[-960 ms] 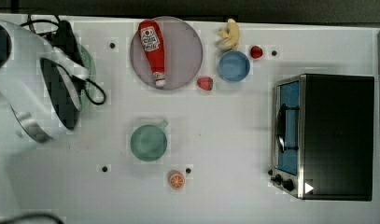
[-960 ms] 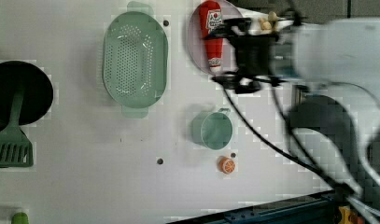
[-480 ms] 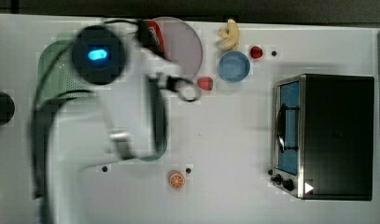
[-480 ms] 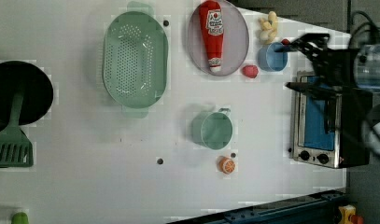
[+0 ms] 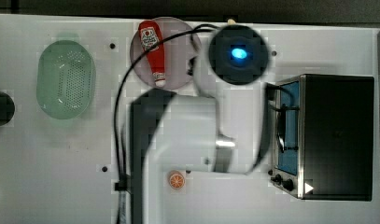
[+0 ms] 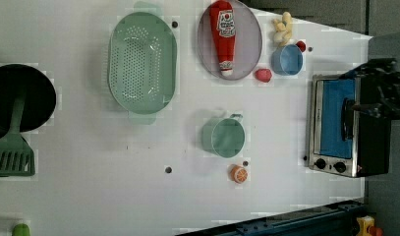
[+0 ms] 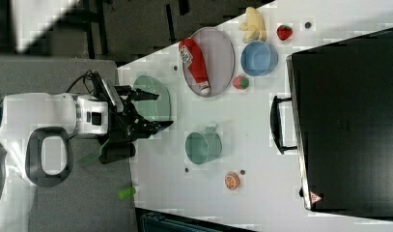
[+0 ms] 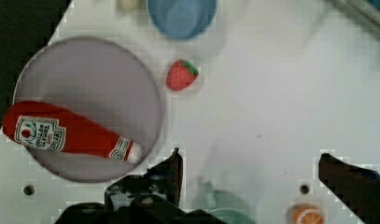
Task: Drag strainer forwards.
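Wrist view first, since it sits nearest the work: my gripper [image 8: 248, 172] hangs with its two dark fingers [image 8: 171, 170] spread wide and nothing between them; I judge it is only travelling, not yet lined up on anything; below it I see the rim of the green cup [image 8: 222, 205], the orange slice [image 8: 303, 213], then the strawberry [image 8: 180, 74], the ketchup bottle [image 8: 68, 135] lying on the grey plate [image 8: 85, 84], and the blue bowl [image 8: 180, 14] beyond.

The strainer [image 6: 142, 63] is what I have to drag; in the left view it sits flat and upright on the table, toward the left view's upper left, well apart from the cup and just beside the plate; its long side is free of clutter, which I judge leaves room to hook the rim and pull.

In the top view the gripper [image 7: 153, 111] hovers high over the middle of the table; I would say the approach is barely begun.

The table [image 6: 89, 187] is plain white with small dark holes; a toaster oven [image 6: 342, 125] stands at the left view's right edge, a black pan with a green spatula [image 6: 13, 147] at the left view's left; dark floor lies past the table.
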### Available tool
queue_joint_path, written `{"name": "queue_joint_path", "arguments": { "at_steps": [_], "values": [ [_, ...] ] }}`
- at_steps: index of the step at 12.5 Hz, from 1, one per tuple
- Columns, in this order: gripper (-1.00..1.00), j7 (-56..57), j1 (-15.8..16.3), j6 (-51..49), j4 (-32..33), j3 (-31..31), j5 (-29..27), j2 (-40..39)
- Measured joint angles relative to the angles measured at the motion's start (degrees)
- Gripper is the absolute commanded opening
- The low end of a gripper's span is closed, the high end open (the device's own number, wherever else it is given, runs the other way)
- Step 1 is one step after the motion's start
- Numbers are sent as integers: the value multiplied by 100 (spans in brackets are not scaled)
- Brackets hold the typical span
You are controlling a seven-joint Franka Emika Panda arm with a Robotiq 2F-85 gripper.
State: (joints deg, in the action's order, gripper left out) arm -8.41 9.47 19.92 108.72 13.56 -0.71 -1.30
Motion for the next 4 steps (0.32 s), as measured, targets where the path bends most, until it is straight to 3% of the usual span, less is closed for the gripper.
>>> {"name": "queue_joint_path", "arguments": {
  "at_steps": [4],
  "values": [
    [100,204,-22,-298,-39,-17,66,319]
  ]
}}
